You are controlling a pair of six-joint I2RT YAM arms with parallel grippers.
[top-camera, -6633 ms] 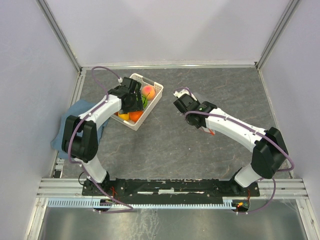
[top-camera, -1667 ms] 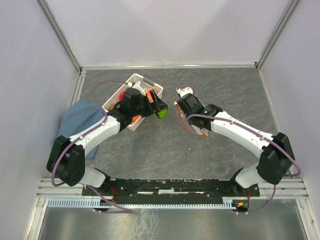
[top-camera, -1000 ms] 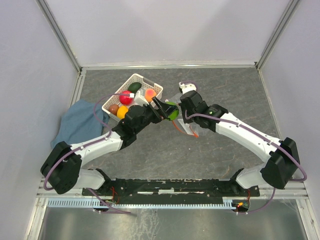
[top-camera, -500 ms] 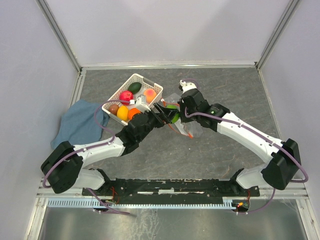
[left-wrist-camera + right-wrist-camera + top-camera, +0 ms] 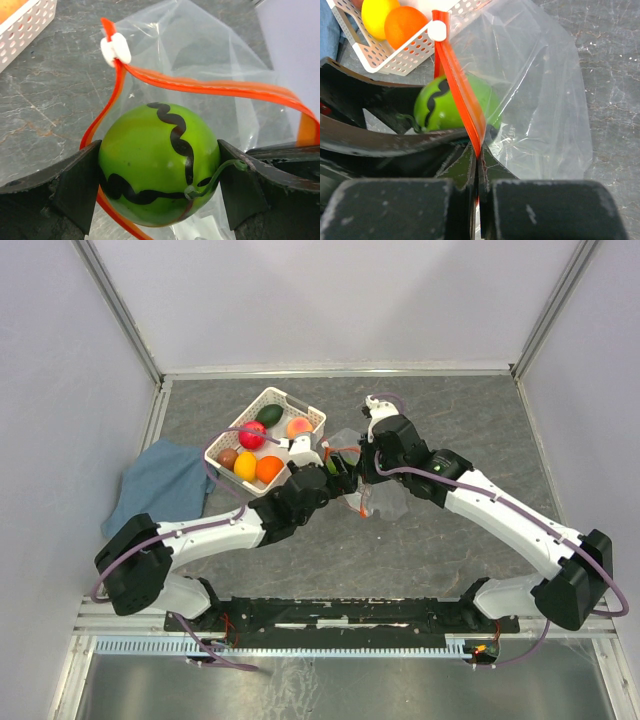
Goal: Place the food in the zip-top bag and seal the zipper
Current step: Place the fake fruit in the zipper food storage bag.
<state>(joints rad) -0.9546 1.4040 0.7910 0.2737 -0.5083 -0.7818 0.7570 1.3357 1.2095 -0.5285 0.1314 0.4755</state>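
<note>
The overhead view looks down from high behind the arms' mounting bar [image 5: 340, 618], which runs along the bottom of the frame, and takes in the whole table [image 5: 450, 410] from far off. The left wrist view sits very close and low, facing a green fruit [image 5: 155, 160] that fills the centre. The right wrist view is just as close and faces that fruit from roughly the other side. Both share the fruit, the orange strip [image 5: 457, 85], the clear bag [image 5: 545, 100] and a white basket [image 5: 400, 57] at upper left.

A green striped toy fruit [image 5: 159, 162], clamped between the left tool's [image 5: 159, 176] black fingers [image 5: 75, 186], sits within the clear bag's [image 5: 210, 55] parted red-orange zipper [image 5: 200, 86].
</note>
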